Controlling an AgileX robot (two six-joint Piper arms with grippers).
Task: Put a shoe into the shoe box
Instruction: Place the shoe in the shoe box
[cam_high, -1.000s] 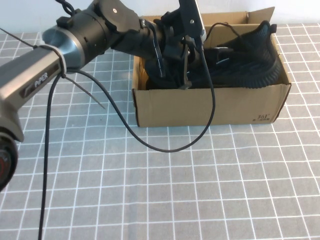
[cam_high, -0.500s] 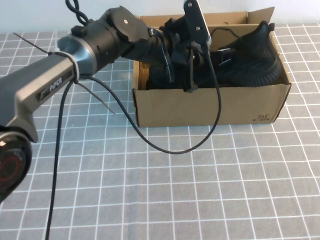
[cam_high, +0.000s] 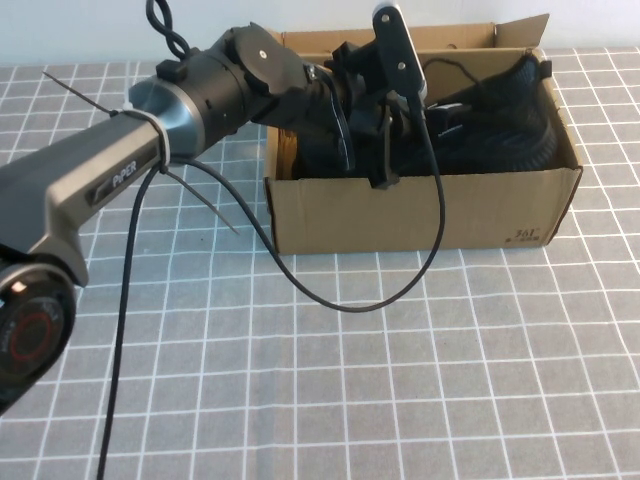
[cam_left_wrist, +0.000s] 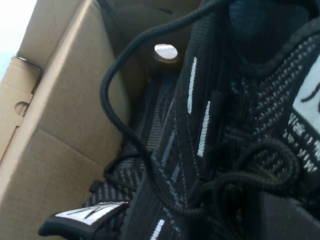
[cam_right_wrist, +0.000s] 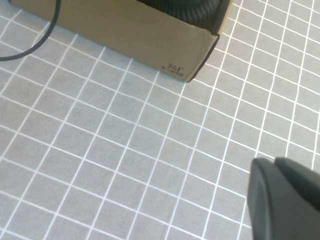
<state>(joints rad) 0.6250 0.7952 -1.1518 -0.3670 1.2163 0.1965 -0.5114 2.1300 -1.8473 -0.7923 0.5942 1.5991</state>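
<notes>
**Shoe sits inside the box as the left arm hangs over the opening**

Shoe (cam_high: 500, 120), a black knit-mesh sneaker, lies inside the brown cardboard shoe box (cam_high: 420, 215) on the grid-patterned tablecloth (cam_high: 300, 380), its raised end leaning up against the box's right wall and showing above the rim. The left gripper (cam_high: 375, 130) reaches in over the box's left half, its fingers pointing down into the dark interior; whether they are spread or clamped on anything cannot be made out from the high view. The left wrist camera is filled with black mesh (cam_left_wrist: 200, 150), loose laces (cam_left_wrist: 120, 120) and short white dashes, with the box's inner wall (cam_left_wrist: 65, 110) just beside them, so the tool is close above footwear resting in the box. How many sneakers are in there is hard to separate in the dark mass. A black cable (cam_high: 350, 300) droops from the arm across the box front onto the cloth.

The right gripper (cam_right_wrist: 285, 200) is near the box's printed corner (cam_right_wrist: 175, 67), over bare cloth, holding nothing visible; its fingers are shut.

By the look of it, the placing is essentially done: the sneaker is within the walls. What appears left is letting go, if that has not happened, and lifting the left arm clear without snagging the laces.
</notes>
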